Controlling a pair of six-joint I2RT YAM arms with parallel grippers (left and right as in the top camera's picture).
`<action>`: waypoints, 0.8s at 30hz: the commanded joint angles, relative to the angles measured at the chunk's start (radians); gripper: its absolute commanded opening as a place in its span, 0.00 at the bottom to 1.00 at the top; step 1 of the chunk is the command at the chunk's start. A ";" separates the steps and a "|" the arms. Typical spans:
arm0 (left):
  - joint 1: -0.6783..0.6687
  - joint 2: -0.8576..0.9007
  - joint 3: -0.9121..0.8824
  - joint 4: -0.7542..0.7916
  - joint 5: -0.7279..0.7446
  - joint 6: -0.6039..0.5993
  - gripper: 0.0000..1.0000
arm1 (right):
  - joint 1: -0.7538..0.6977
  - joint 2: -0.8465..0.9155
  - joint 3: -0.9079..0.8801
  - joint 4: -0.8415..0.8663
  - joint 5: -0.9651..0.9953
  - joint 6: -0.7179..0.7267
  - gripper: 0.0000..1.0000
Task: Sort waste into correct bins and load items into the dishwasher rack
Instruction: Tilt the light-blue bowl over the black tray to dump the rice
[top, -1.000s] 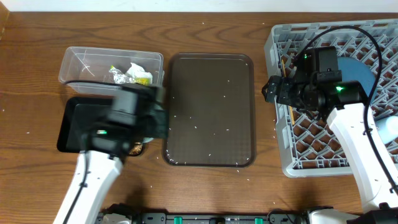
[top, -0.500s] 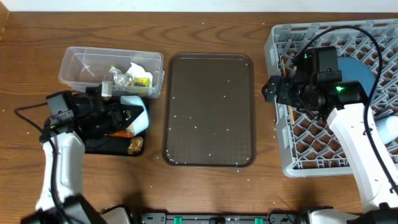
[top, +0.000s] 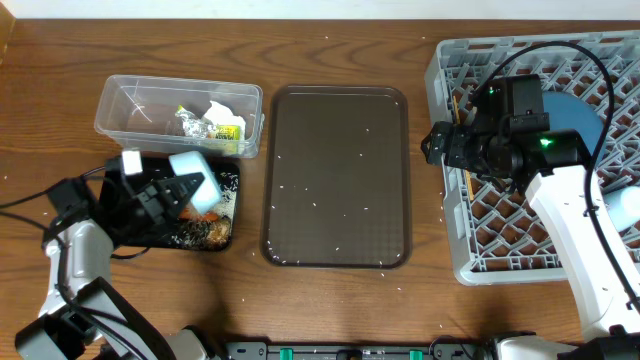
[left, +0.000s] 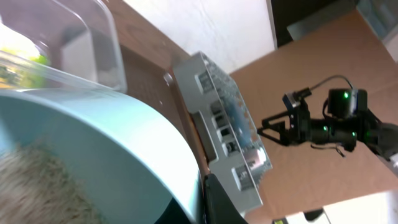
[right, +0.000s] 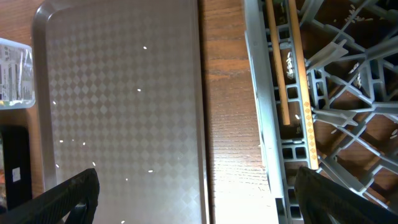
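Observation:
My left gripper (top: 168, 193) is shut on the small light-blue cup (top: 194, 172) and holds it tipped over the black tray (top: 231, 192). Loose white rice (top: 222, 181), a brown lump (top: 214, 232) and a bit of orange carrot (top: 186, 208) lie on that tray. In the left wrist view the cup (left: 93, 155) fills the lower left of the frame beside one dark finger (left: 214, 199). The clear tub (top: 125, 100) holds the crumpled wrapper (top: 213, 120). My right gripper (top: 437, 143) is open and empty at the left edge of the grey rack (top: 450, 250). The rack holds chopsticks (right: 292, 68) and the blue bowl (top: 588, 125).
The brown serving tray (top: 337, 175) lies between the bins and the rack, with stray rice grains on it; it also shows in the right wrist view (right: 118, 93). A strip of bare wood (right: 227, 112) separates it from the rack. A pale bowl (top: 627, 208) sits at the rack's right edge.
My left arm has swung left, tipping the cup over the black tray, and rice now lies scattered on that tray. The right arm has not moved.

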 joint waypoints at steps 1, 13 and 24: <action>0.032 -0.003 -0.003 -0.003 0.047 0.044 0.06 | 0.010 0.003 -0.003 0.002 0.007 0.007 0.95; 0.037 -0.004 -0.004 -0.023 0.048 0.119 0.06 | 0.010 0.003 -0.003 0.000 0.006 0.007 0.95; 0.038 0.000 -0.008 -0.050 0.003 0.210 0.06 | 0.010 0.003 -0.003 0.002 0.006 0.007 0.95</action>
